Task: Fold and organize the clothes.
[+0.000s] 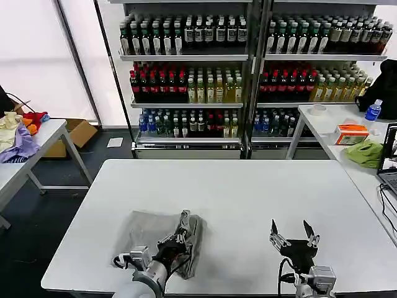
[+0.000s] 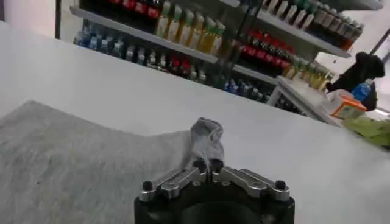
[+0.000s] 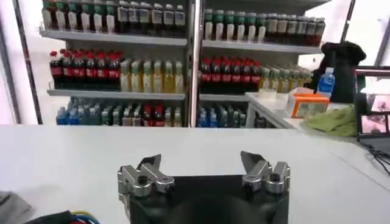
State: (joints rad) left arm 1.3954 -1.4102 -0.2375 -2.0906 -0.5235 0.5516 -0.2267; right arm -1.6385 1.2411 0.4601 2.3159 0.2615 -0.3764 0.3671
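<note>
Light grey cotton shirt [image 1: 162, 234] lies on the white table [image 1: 248, 198]; the left wrist view shows the left end effector [image 2: 208, 164] pinching its bunched edge, while the right end effector [image 1: 293, 234] hovers spread, holding nothing.

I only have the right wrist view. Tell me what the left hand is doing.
Observer: The left hand is shut on a bunched edge of the light grey cotton shirt.
Operator: Say where that shirt lies.
Observer: On the white table, at the near edge on the robot's left.
Operator: Report the right hand's place from above.
Observer: The right hand is open over bare table near the front edge, apart from the shirt.
</note>
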